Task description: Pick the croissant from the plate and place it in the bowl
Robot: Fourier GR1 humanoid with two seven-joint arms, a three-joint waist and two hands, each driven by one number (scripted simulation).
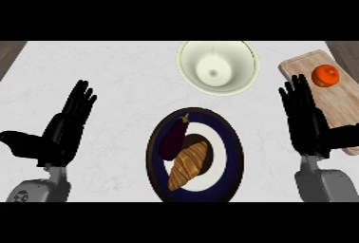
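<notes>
A golden-brown croissant [188, 164] lies on a dark blue plate with a white centre [231, 156], in the lower middle of the counter. A dark purple eggplant [173, 136] lies beside it on the plate's left half. Behind the plate stands a pale cream bowl [242, 59] with nothing in it. My left hand [64, 128] is at the left, open, fingers straight up, well away from the plate. At the right of the plate, my right hand [306, 121] is open too, with nothing in it.
A wooden cutting board [344, 102] lies at the right edge, partly under my right hand, with an orange tomato-like fruit [326, 75] on its far end. The counter top is pale grey marble.
</notes>
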